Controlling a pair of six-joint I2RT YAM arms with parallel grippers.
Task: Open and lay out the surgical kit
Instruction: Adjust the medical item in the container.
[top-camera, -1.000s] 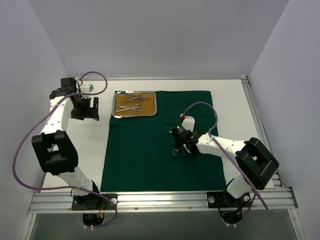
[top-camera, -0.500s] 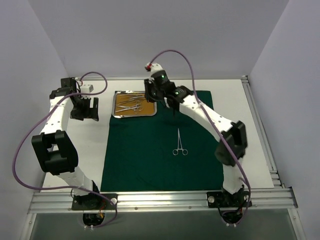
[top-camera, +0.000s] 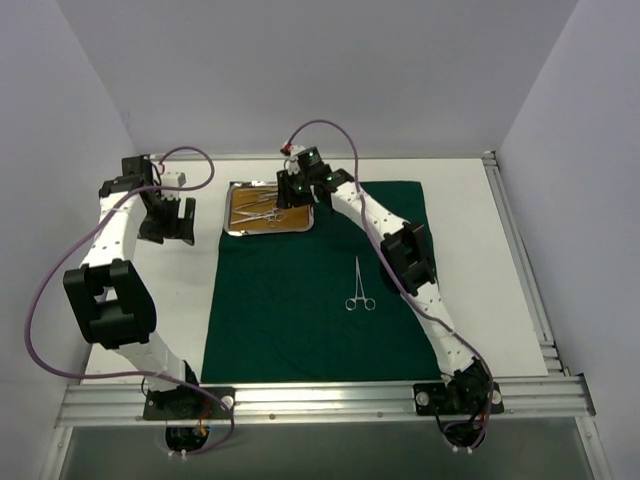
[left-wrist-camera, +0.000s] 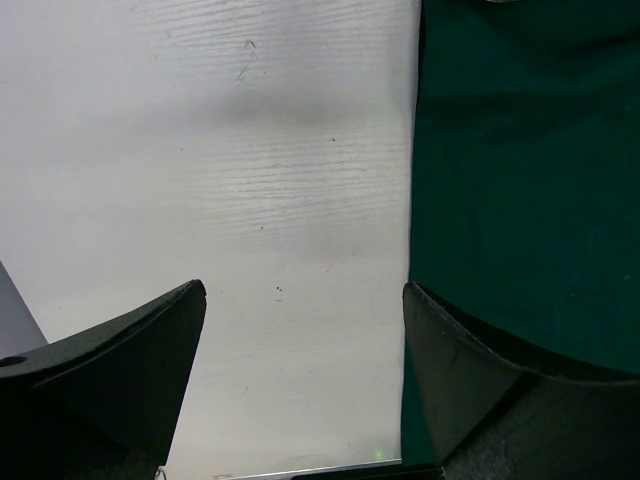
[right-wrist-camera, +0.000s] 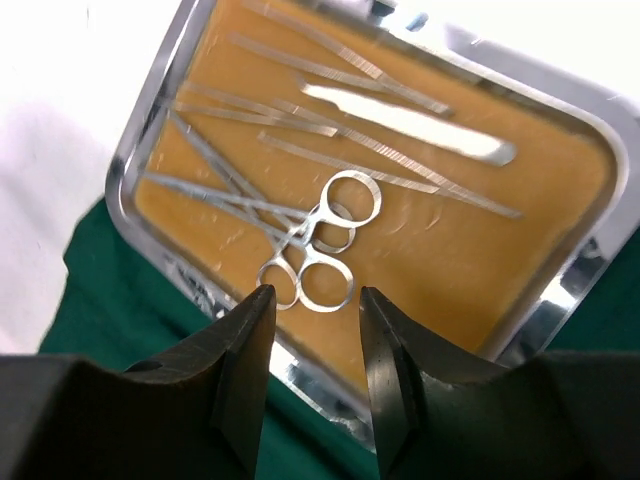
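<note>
The dark green cloth (top-camera: 300, 310) lies spread flat on the white table. At its far left corner sits the steel tray (top-camera: 270, 232) with an orange-brown inside. One ring-handled clamp (top-camera: 359, 286) lies alone on the cloth, right of middle. My right gripper (top-camera: 289, 193) hovers open over the tray's near right part. In the right wrist view its fingertips (right-wrist-camera: 315, 300) frame the rings of two crossed clamps (right-wrist-camera: 322, 245), touching nothing. Thin tweezers (right-wrist-camera: 400, 120) lie further back in the tray (right-wrist-camera: 575, 285). My left gripper (top-camera: 168, 220) hangs open and empty over bare table (left-wrist-camera: 305, 295), beside the cloth's left edge (left-wrist-camera: 520, 180).
White walls close in the table at the back and on both sides. An aluminium rail (top-camera: 320, 396) runs along the near edge by the arm bases. A purple cable (top-camera: 330, 130) loops above the right wrist, and another (top-camera: 190, 165) by the left arm.
The right arm left a clamp lying on the cloth and swung from the cloth's middle to the tray at the far left. Its jaws opened wider. The left arm has not moved.
</note>
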